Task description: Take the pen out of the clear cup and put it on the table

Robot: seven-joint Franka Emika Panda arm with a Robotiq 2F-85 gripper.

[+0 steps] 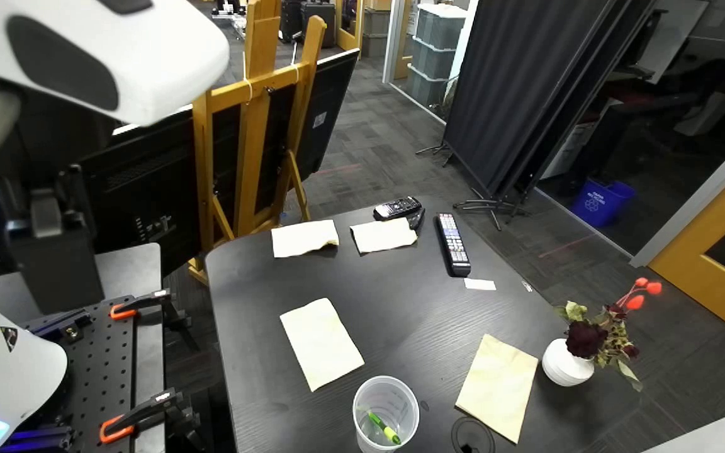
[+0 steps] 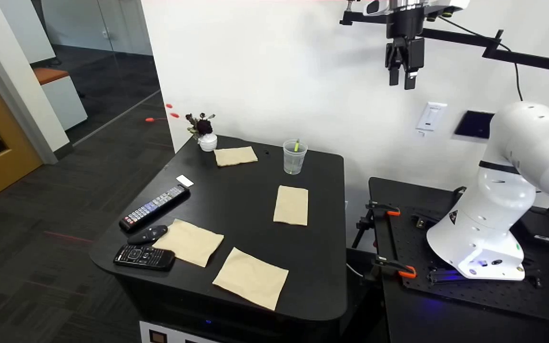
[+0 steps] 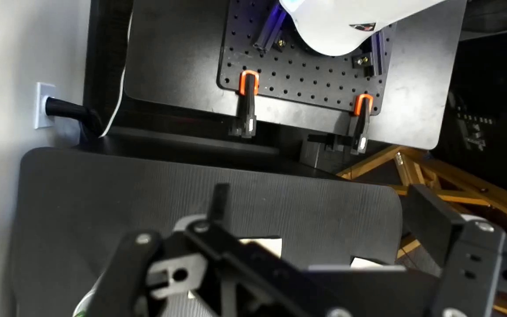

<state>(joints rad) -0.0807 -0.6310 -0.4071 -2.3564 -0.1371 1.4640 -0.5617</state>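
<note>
The green-yellow pen (image 1: 384,428) stands tilted inside the clear cup (image 1: 369,402). In an exterior view the pen's top (image 2: 297,145) reaches just above the rim of the cup (image 2: 292,163). The cup is upright on the black table (image 1: 400,302) near the wall side. My gripper (image 2: 402,82) is open, with nothing between its fingers. It hangs high, pointing down, beyond the table's edge on the robot-base side. In the wrist view the gripper (image 3: 319,198) spans wide over the table (image 3: 148,189). Only a sliver of the cup (image 3: 82,304) shows there, mostly hidden behind a finger.
Pale paper notes (image 2: 291,205) lie on the table around the cup. A white vase with red flowers (image 2: 208,142) stands at a corner. Several black remotes (image 2: 155,207) lie at the far end. A white wall (image 2: 255,71) runs along the cup's side. Clamps (image 3: 248,101) hold the robot's mounting board.
</note>
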